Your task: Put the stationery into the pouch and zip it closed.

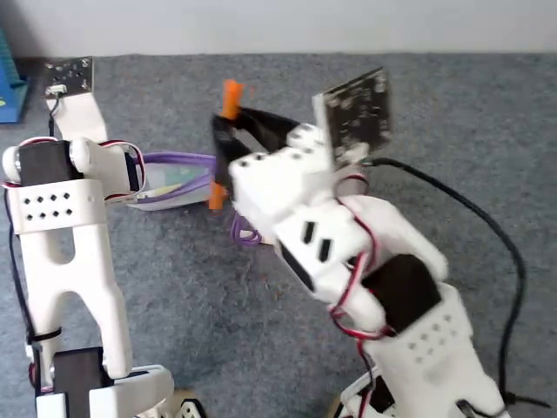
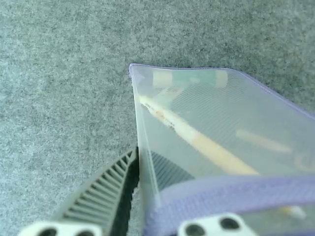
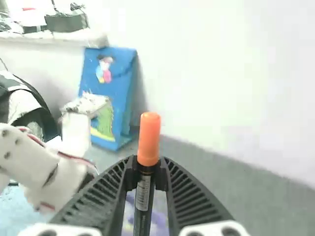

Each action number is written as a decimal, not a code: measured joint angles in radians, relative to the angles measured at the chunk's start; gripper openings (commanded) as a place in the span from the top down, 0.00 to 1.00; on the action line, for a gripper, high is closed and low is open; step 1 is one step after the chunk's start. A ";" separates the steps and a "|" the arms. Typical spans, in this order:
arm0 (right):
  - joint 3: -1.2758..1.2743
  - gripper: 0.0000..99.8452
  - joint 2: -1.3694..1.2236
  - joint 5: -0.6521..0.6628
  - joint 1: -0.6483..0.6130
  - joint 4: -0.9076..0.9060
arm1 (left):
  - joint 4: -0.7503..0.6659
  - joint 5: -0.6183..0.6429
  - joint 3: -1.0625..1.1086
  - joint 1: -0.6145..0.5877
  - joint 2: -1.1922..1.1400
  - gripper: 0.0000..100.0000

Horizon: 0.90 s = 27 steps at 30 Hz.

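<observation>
Jaws of the right gripper (image 3: pixel 147 164) are clamped tight on the marker (image 3: pixel 148 135), black barrel pinched between them, orange cap standing clear beyond. From the high view that gripper (image 1: pixel 228 144) hangs above the grey table (image 1: pixel 435 157), well up off the surface, with the marker (image 1: pixel 231 97) crossing it.

Over to the other side: the left gripper (image 2: pixel 140 172) is closed on the edge of the pouch (image 2: pixel 221 128), one ribbed finger (image 2: pixel 98 206) outside the clear wall, the other tucked under the purple zip band. It holds the pouch (image 1: pixel 174 178) well away from the marker's near end, purple edge running towards the right arm.

Score so far, as I read it: a pencil (image 2: pixel 197 140) is in the pouch, lying slantwise, and a pale green-and-white item (image 2: pixel 189 78) sits along the far seam. So part of the stationery is packed. The marker is out in the air, not yet in, and the zip looks undone, though I can't make out the slider. Insertion and zipping are left.

Orientation now: the marker's long axis runs far-to-near across the table in the high view, cap at the far end, its other orange end nearest the pouch. The wall behind the cap suggests it tips upward; how steeply, I can't tell. It will likely need swinging round towards the pouch mouth.
</observation>
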State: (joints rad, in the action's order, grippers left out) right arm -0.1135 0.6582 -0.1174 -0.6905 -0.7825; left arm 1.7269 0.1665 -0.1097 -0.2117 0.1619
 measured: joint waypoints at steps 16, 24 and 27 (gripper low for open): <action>-0.106 0.99 -0.212 0.235 -0.091 0.502 | 0.000 0.000 0.000 0.000 0.000 0.99; -0.104 0.99 -0.213 0.235 -0.126 0.494 | 0.000 0.000 0.000 0.000 0.000 0.99; -0.104 0.99 -0.239 0.235 -0.129 0.502 | 0.000 0.000 0.000 0.000 0.000 0.99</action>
State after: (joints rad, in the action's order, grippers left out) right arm -0.2179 0.4189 0.1174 -0.8193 -0.2808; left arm 1.7269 0.1665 -0.1097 -0.2117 0.1619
